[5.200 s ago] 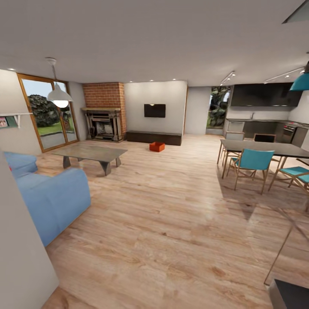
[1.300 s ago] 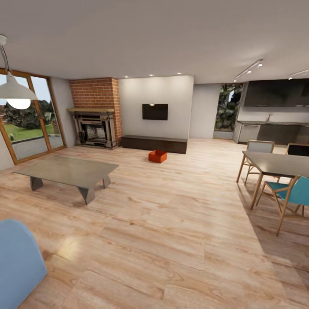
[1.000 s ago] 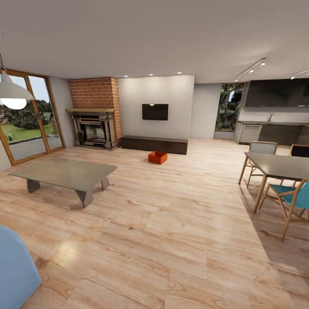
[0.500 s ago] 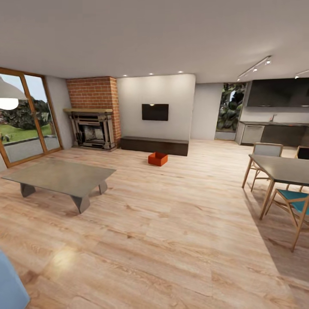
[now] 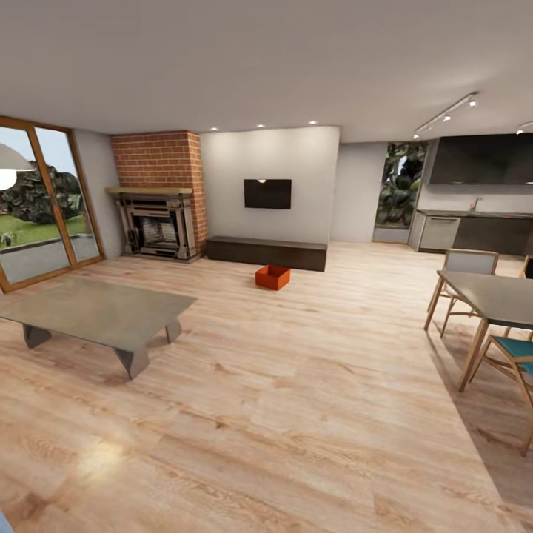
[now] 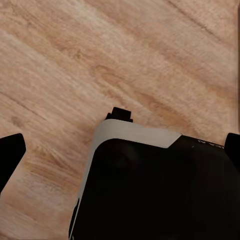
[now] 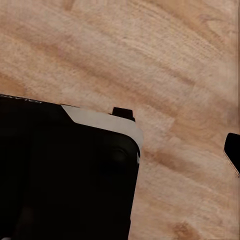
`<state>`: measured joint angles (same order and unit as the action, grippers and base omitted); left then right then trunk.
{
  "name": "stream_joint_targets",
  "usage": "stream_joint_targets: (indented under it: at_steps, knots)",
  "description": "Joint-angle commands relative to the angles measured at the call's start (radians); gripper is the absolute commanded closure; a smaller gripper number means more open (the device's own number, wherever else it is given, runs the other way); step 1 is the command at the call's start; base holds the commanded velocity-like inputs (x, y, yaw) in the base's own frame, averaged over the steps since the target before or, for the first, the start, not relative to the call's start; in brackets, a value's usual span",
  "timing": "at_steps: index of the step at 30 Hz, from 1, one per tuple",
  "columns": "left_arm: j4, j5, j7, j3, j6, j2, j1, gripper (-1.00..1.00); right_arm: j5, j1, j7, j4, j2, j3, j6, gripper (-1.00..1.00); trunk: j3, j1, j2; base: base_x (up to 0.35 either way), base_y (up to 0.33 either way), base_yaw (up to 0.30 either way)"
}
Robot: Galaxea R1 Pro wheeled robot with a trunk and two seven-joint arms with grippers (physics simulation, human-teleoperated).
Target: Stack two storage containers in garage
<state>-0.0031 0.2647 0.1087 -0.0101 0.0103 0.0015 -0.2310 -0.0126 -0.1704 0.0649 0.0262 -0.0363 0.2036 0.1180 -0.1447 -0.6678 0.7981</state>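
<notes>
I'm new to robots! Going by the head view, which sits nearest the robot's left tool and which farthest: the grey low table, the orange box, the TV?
1. Grey low table, ahead on the left side, closest.
2. Orange storage container, on the wood floor mid-room, in front of the dark bench.
3. TV, on the far white wall, farthest.

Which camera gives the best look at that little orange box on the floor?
The head view. There the storage container sits far across the wood floor, just in front of the long dark bench under the TV. Both wrist views look down at floor planks and the robot's own dark body instead.
</notes>
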Motion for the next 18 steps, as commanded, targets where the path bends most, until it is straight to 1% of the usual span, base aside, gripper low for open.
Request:
stream_joint_targets:
  at_steps: [1, 18]
  knots:
    - [0.000, 0.005, 0.002, -0.001, 0.001, 0.000, -0.001, -1.00, -0.001, -0.001, 0.004, 0.003, -0.001, 0.007, 0.005, -1.00, -0.001, -0.001, 0.001, 0.323, 0.000, 0.000]
    - [0.000, 0.007, 0.002, -0.001, 0.007, 0.000, -0.001, -1.00, -0.001, -0.001, 0.004, 0.003, 0.004, 0.007, 0.004, -1.00, -0.001, -0.001, 0.001, 0.323, 0.000, 0.000]
